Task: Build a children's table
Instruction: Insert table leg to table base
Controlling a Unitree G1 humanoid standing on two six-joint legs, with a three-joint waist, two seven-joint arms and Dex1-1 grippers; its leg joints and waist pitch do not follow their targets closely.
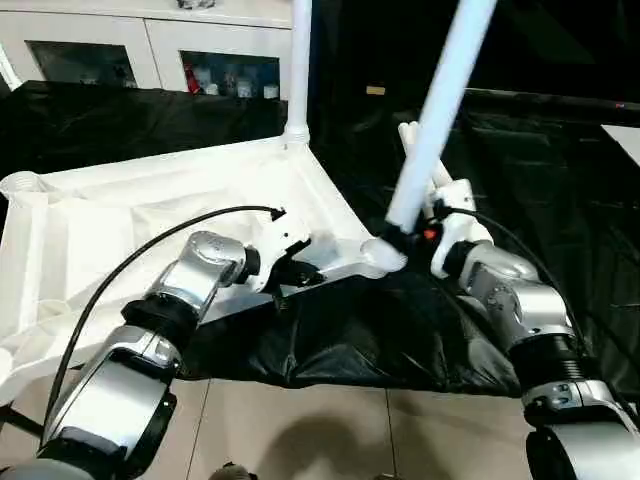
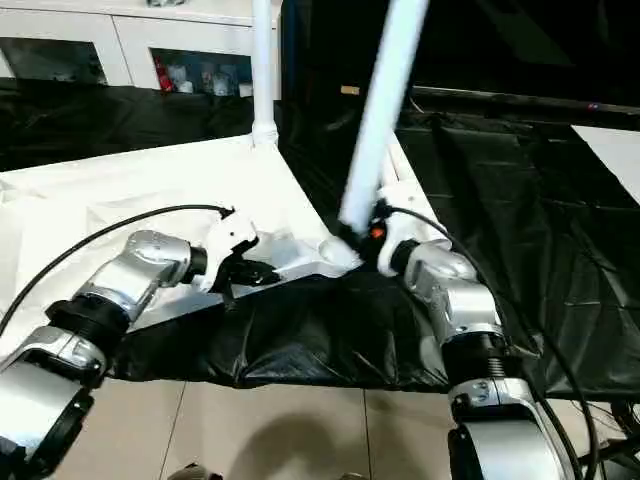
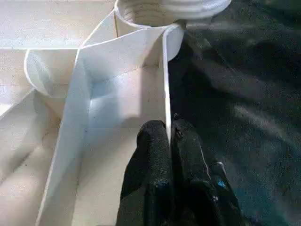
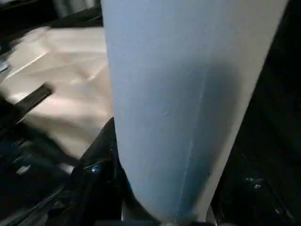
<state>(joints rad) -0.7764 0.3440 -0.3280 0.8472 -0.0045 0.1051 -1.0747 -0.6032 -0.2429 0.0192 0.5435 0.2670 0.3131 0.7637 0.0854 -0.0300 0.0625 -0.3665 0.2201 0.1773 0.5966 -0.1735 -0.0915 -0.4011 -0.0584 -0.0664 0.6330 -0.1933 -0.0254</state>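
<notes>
White plastic makes up the tabletop (image 1: 150,215), which lies upside down on the counter (image 1: 480,330), ribbed underside up, with its near right corner reaching toward the counter's front edge. One leg (image 1: 298,60) already stands upright in the far right corner socket. A second leg (image 1: 440,110), a long white tube, leans up and to the right from the near right corner socket (image 1: 380,255), its lower end right at that socket. Whether it is seated there cannot be told.

The right hand (image 1: 405,240) grips this leaning leg just above its lower end; in the right wrist view the tube (image 4: 188,103) sits between the black fingers. The left hand (image 3: 168,141) is pressed together on the thin upright edge wall of the tabletop, a little way back from the near right corner, one black finger (image 3: 150,155) on each side of the wall.

The counter is covered with a crinkled black sheet that hangs over its front edge. More white pieces (image 1: 420,150) lie on the sheet just behind the right hand. Below the front edge is a pale tiled floor (image 1: 330,430). At the back of the room stands a white cabinet (image 1: 150,40) with glass doors and small items behind them.
</notes>
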